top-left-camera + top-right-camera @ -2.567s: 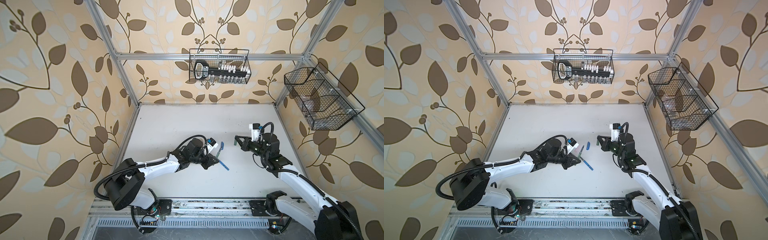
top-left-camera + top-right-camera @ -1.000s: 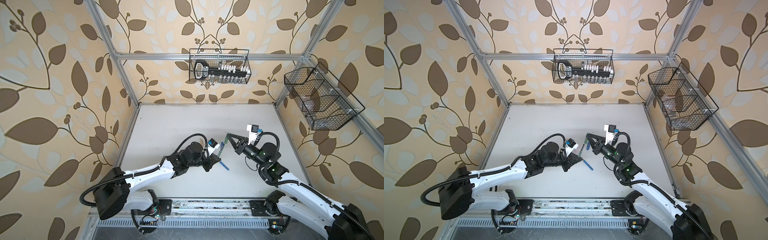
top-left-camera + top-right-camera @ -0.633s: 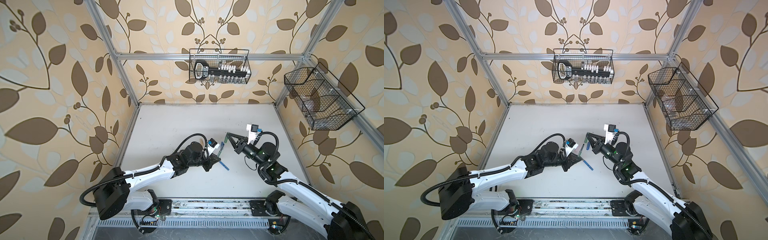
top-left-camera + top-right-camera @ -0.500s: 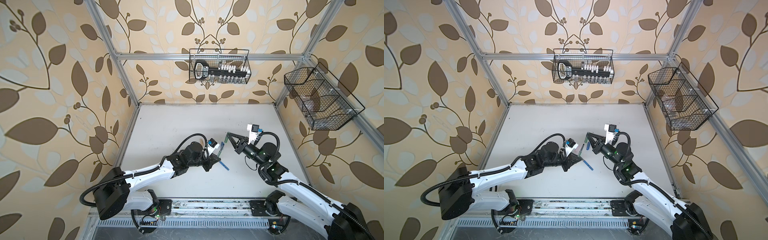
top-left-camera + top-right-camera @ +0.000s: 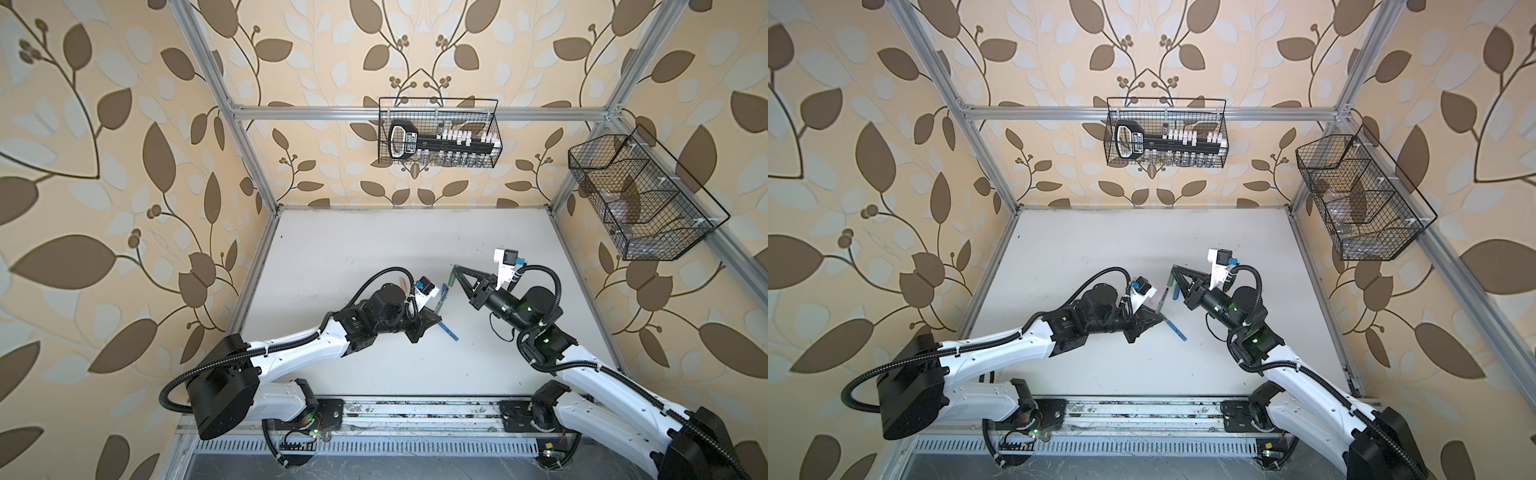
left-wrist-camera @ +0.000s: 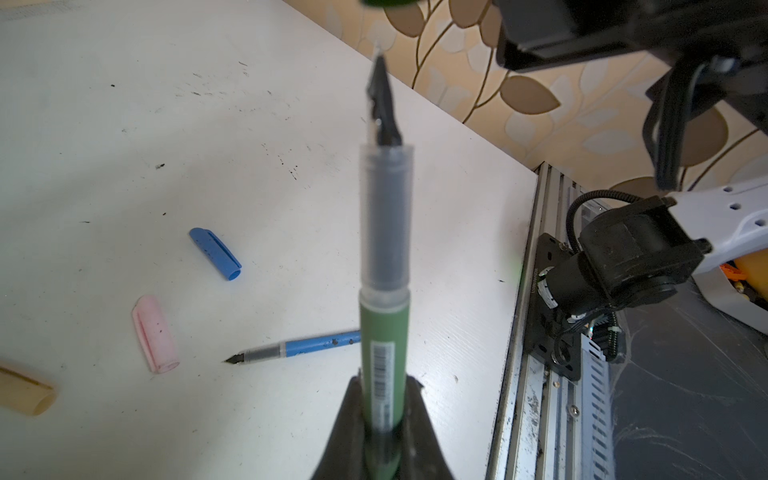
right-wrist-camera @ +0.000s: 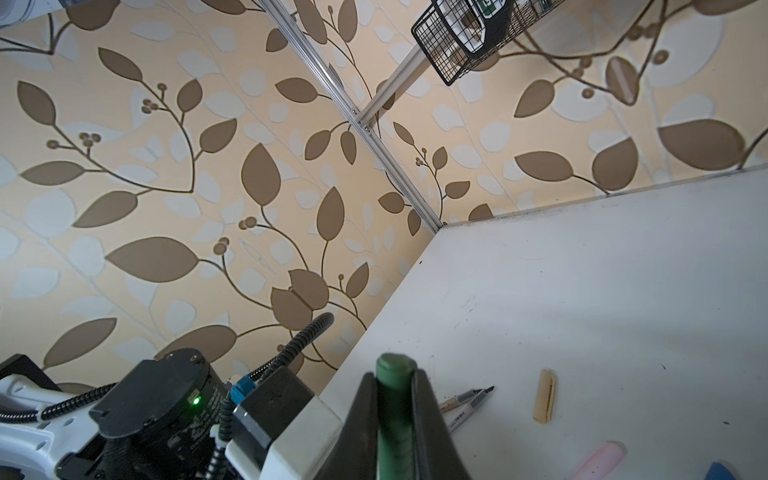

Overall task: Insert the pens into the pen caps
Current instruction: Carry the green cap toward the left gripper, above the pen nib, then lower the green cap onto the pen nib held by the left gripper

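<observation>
Green pen is clamped by its barrel in the shut left fingers, raised over the mid worktop, tip aimed far-right. Green cap is pinched in the closed right fingers, just beyond the tip, axes roughly in line, not inserted. Blue pen, blue cap, pink cap and tan cap lie loose. Back basket holds a black tool.

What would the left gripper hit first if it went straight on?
Probably the worktop to the right; the left gripper's fingers lead and the green pen's tip points off to the side. Depth is unclear.
</observation>
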Robot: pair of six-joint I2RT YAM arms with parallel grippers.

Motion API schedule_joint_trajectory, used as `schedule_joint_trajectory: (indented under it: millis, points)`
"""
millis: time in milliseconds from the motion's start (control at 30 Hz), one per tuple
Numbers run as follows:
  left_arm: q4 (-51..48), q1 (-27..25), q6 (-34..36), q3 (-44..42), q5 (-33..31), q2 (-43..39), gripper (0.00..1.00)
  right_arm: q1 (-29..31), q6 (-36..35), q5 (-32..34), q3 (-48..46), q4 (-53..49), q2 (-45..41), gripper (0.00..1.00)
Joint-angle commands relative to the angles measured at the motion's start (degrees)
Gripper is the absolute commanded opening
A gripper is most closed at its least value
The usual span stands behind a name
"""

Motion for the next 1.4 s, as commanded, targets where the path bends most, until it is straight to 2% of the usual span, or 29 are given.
schedule_joint_trajectory:
  millis: [0, 600, 1133, 1367]
  points:
    - [1.58, -0.76, 0.79, 0.38, 1.2, -1.13, 0.0, 0.49, 0.03, 0.98, 0.84, 2.08, 0.55, 0.14]
    - [2.18, -0.85, 0.39, 0.29, 1.47, -1.16, 0.0, 1.51, -0.21, 1.85, -0.17, 3.68, 1.36, 0.14]
    - [2.64, -0.85, 0.28, 0.11, 1.2, -1.16, 0.0, 1.41, -3.75, 3.86, 1.01, -2.76, -2.47, 0.14]
    - [2.55, -0.85, 0.32, 0.04, 1.12, -1.34, 0.0, 1.64, -1.45, 2.38, -0.6, 0.87, -1.1, 0.14]
